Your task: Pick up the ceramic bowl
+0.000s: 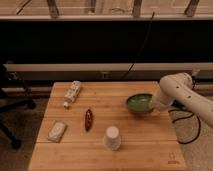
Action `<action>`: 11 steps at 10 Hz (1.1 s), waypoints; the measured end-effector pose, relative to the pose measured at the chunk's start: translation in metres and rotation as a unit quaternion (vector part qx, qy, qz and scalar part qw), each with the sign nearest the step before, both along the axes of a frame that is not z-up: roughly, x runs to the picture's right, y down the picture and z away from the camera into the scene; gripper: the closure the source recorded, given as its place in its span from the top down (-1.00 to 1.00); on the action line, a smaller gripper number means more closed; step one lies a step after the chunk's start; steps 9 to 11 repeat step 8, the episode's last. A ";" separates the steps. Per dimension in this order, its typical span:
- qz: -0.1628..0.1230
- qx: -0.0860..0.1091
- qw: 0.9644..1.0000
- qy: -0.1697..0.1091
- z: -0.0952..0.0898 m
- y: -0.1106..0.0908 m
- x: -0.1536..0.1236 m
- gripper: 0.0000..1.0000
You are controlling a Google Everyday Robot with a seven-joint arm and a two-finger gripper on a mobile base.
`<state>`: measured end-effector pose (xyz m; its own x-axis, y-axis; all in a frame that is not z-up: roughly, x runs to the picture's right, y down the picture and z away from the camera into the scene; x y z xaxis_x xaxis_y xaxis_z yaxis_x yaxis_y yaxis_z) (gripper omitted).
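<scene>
**While Lifted Near Table's Right Edge, Met at the Rim by Robot's Gripper**

While held up over the right half of the wooden table (145, 150), shows a glossy green inside and a darker rim. Pictured centre right: ceramic bowl (138, 102), round and shallow, lifted off the boards and set back from the near edge.

Closed on the bowl's right rim: gripper (152, 105), at the end of a white arm (179, 89). Reaches in from the right of the frame, bent at a rounded joint above the table's right edge. Pinching the rim, with the tip against the bowl's side.

Nearer the camera and to the bowl's left: white cup (112, 137), upturned, narrower than the bowl and well apart from it. Farther left, near the middle of the table: dark red object (88, 120), long and thin, lying flat; too small to identify. Beyond that, toward the near left corner: pale flat packet (57, 131). Toward the far left corner: white bottle-like item (72, 94), lying on its side at a slant.

Off the table's right side, looping over the floor: black cable (186, 127). At the left edge of the frame: dark office chair (11, 102), standing clear of the table. Behind everything: dark wall with a pale rail (75, 67) running across.
</scene>
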<state>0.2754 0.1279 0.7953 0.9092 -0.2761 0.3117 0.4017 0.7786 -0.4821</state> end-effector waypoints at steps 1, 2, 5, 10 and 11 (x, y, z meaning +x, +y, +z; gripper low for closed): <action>-0.001 0.000 1.000 0.000 -0.001 -0.004 -0.002 -1.00; -0.002 0.000 1.000 0.000 -0.003 -0.005 -0.002 -1.00; -0.004 -0.001 1.000 0.002 -0.004 -0.012 -0.007 -1.00; -0.007 -0.001 1.000 0.003 -0.006 -0.017 -0.009 -1.00; -0.007 -0.001 1.000 0.003 -0.006 -0.017 -0.009 -1.00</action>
